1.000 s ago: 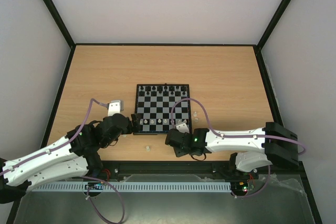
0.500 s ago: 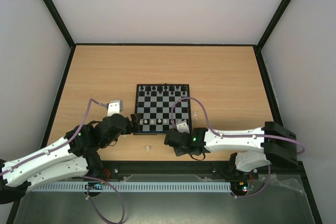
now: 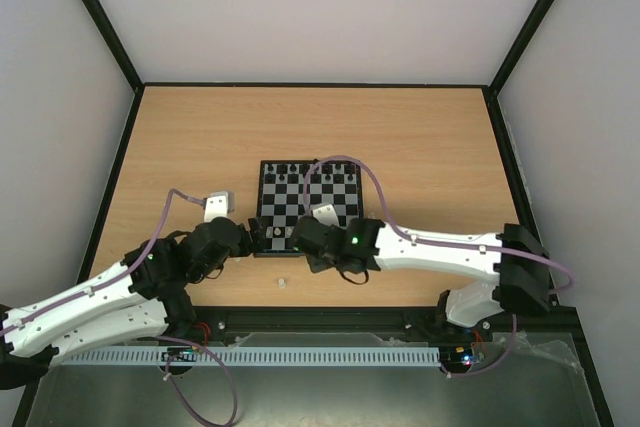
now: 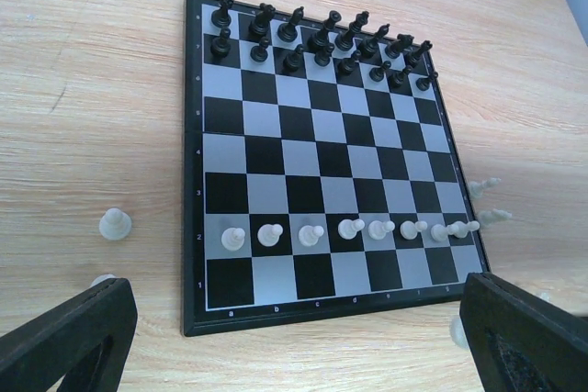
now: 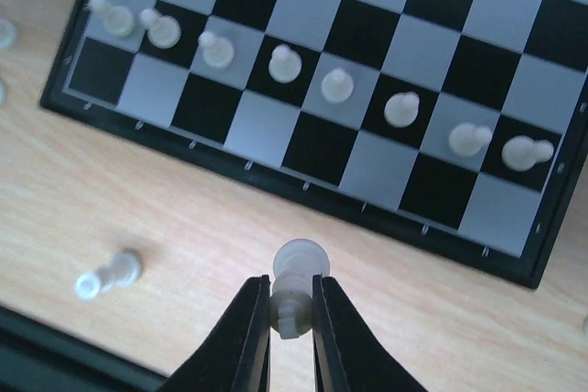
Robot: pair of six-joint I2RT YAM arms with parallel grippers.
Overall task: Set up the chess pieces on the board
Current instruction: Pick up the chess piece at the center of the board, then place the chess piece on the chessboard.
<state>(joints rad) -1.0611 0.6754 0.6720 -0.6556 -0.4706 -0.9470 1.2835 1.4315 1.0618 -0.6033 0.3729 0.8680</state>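
Robot lab test cell: white panel walls (image 3: 320,7), black frame struts (image 3: 99,17), wood table (image 3: 320,127), slotted cable duct (image 3: 320,356).

Your table (image 4: 92,89) reads as pale wood grain, matt and smooth. The board (image 4: 312,126) shows a soft sheen on its checks. Those black chessmen (image 4: 220,41) look like glossy plastic; the white piece (image 5: 299,268) in your right gripper (image 5: 292,298) is milky, translucent plastic.

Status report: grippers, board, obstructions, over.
Right gripper shut on white piece, beside board, white side. Left gripper open, empty. White pawns set, back rank not; loose white pieces on table. Nothing blocking.
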